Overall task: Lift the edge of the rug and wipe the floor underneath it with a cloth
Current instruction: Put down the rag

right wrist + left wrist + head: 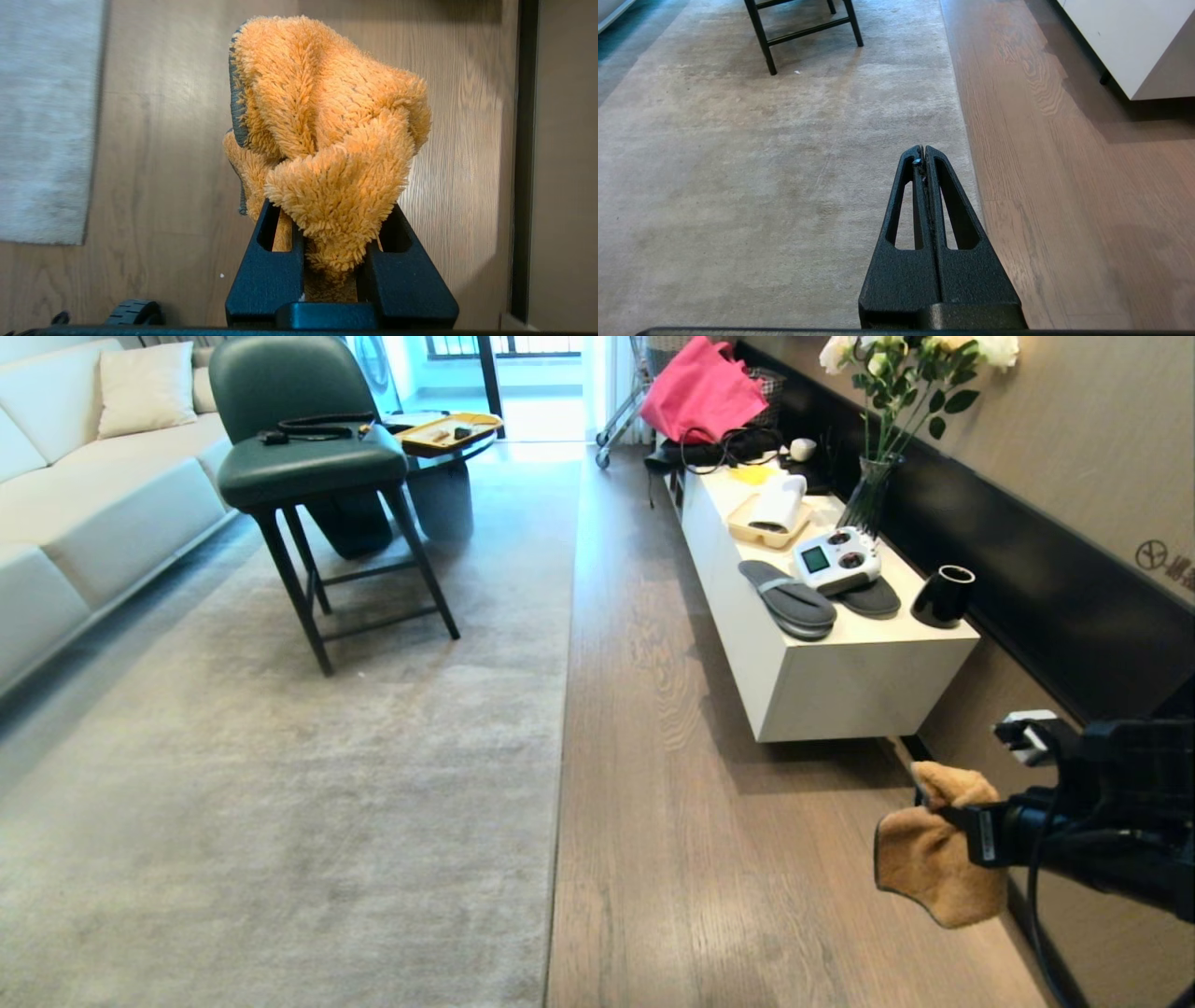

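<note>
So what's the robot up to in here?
It is getting ready to clean. Its right gripper is shut on an orange cloth, held in the air above the wood floor near the wall. The left gripper is shut and empty, over the rug edge, which lies flat, not yet lifted.

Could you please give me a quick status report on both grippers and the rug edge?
Right gripper shut on cloth, held above floor near wall. Left gripper shut, empty, over rug near its edge. Rug edge flat, not lifted. Nothing in the way.
</note>
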Tool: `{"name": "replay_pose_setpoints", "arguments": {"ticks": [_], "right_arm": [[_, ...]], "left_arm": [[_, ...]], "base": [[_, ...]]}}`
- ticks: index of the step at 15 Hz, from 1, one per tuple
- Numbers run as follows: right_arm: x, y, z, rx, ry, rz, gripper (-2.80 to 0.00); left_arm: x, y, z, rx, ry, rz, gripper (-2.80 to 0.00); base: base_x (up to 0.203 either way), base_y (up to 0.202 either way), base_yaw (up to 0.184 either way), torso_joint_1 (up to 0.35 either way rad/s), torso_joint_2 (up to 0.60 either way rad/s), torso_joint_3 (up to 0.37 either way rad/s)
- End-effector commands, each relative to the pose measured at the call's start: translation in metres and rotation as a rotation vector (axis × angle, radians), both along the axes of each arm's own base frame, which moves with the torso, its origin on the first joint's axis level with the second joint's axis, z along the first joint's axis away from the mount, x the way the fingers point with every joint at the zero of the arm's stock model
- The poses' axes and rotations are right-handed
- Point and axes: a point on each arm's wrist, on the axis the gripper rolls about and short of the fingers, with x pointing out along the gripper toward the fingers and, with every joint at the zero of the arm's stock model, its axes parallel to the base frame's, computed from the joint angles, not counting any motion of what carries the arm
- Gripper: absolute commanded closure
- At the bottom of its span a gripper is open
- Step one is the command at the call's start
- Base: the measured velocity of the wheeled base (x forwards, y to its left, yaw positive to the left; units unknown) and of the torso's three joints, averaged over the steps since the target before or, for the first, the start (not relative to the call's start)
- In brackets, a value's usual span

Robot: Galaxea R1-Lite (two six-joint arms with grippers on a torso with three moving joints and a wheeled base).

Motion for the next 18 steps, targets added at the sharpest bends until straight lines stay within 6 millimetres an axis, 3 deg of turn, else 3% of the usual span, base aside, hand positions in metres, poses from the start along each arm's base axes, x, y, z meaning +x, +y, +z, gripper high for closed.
{"name": "replay_pose_setpoints", "arguments": {"ticks": [1, 8, 15, 18], "right_arm": [[0.023, -0.01, -0.041, 0.006, 0.129, -0.034, 0.0], [0.081, -0.021, -0.103, 0.008, 0.171, -0.059, 0.0], [0.091, -0.021, -0.156, -0.03, 0.285, -0.087, 0.0], [0.101, -0.023, -0.164, -0.089, 0.281, -0.144, 0.0]], "left_arm": [[0.0, 0.0, 0.0, 0.0, 0.0, 0.001, 0.0], [0.0, 0.0, 0.0, 0.0, 0.0, 0.002, 0.0], [0.0, 0.0, 0.0, 0.0, 0.0, 0.0, 0.0], [0.0, 0.0, 0.0, 0.0, 0.0, 0.001, 0.0]], "base": [[0.0, 0.0, 0.0, 0.0, 0.0, 0.0], [0.0, 0.0, 0.0, 0.0, 0.0, 0.0], [0.0, 0.0, 0.0, 0.0, 0.0, 0.0], [0.0, 0.0, 0.0, 0.0, 0.0, 0.0]]}}
